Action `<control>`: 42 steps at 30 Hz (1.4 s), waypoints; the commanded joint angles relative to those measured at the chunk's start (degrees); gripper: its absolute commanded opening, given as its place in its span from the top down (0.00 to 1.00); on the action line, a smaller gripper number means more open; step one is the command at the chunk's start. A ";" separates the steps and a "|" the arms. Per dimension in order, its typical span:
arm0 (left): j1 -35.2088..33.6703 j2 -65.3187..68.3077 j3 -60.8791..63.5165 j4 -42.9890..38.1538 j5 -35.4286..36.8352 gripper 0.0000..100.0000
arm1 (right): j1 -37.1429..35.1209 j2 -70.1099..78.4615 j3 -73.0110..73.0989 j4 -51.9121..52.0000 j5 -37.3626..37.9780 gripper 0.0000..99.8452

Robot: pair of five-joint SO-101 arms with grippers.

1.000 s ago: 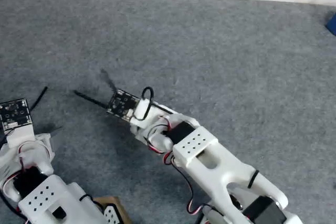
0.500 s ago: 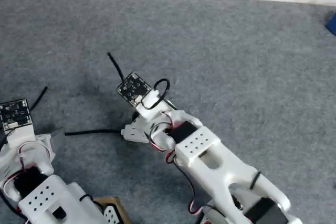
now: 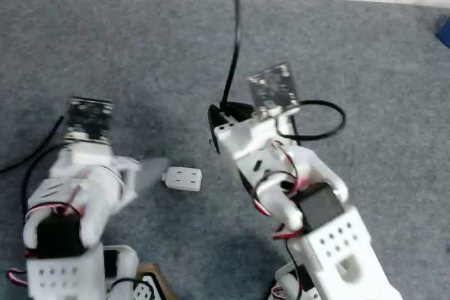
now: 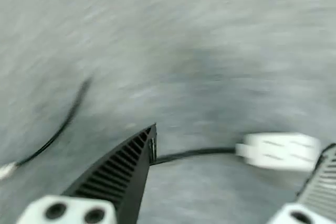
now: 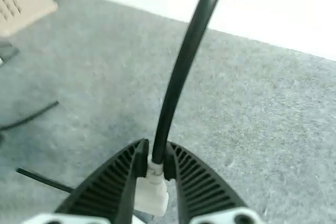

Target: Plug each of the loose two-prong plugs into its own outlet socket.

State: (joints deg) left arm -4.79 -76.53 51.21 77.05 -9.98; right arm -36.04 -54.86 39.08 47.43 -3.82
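The white plug hangs above the carpet, clamped in the right gripper, with its black cord rising free. The outlet socket lies just beside the left gripper, whose jaws stand apart, empty. Nothing appears plugged in yet, so insertion remains to be done.

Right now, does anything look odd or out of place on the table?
The black cable stands stiffly up out of the right gripper, whose fingers are shut on the white plug, instead of trailing on the carpet. The white socket lies loose beside the left gripper; nothing looks damaged.
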 commanded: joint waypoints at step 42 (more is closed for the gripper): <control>7.87 11.38 -1.10 -10.02 -2.02 0.54 | 5.76 -2.33 12.70 15.16 15.91 0.99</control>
State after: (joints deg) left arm 4.79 -61.85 51.82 66.51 -12.88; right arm -31.47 -56.97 48.48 62.81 8.48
